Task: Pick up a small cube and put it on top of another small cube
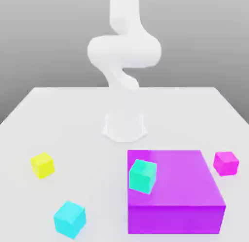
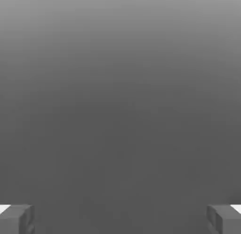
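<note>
The hand (image 2: 120, 219) is released, fingers spread wide. Risk: the green cube (image 1: 142, 176), tilted against the purple block (image 1: 185, 187), may slip when grasped.

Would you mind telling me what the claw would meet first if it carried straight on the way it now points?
Nothing, as far as the hand view shows: between the claw's widely parted fingers lies only plain grey backdrop, with no cube or table ahead, though depth is unclear.
</note>
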You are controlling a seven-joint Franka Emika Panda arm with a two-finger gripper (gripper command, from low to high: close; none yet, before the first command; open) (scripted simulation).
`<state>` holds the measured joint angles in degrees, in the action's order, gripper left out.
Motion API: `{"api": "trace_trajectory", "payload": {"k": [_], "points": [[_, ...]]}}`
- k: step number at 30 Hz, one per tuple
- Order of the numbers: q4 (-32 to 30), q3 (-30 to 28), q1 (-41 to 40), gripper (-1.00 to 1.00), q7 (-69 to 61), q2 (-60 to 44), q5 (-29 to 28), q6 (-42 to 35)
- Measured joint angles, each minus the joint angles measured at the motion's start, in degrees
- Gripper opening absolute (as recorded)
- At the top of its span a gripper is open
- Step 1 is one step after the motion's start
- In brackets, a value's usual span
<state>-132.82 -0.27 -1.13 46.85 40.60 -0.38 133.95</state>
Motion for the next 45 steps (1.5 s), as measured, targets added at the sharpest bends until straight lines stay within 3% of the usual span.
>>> {"api": "trace_trajectory", "payload": {"k": [15, 25, 30, 31, 38, 45], "points": [[-6.27, -3.52, -5.57, 0.00, 5.06, -31.50, -0.86, 13.04], [-10.16, -4.91, -9.60, 0.00, 5.17, -52.34, 2.95, 21.85], [-8.77, -3.23, -11.20, 0.00, 3.81, -62.74, 5.04, 29.74], [-8.59, -3.03, -11.36, -1.00, 3.67, -63.80, 5.23, 30.59], [-8.64, -3.01, -11.41, -1.00, 3.82, -63.56, 5.07, 30.40], [-11.28, -3.19, -9.47, -1.00, 3.87, -50.29, 1.54, 19.83]]}}
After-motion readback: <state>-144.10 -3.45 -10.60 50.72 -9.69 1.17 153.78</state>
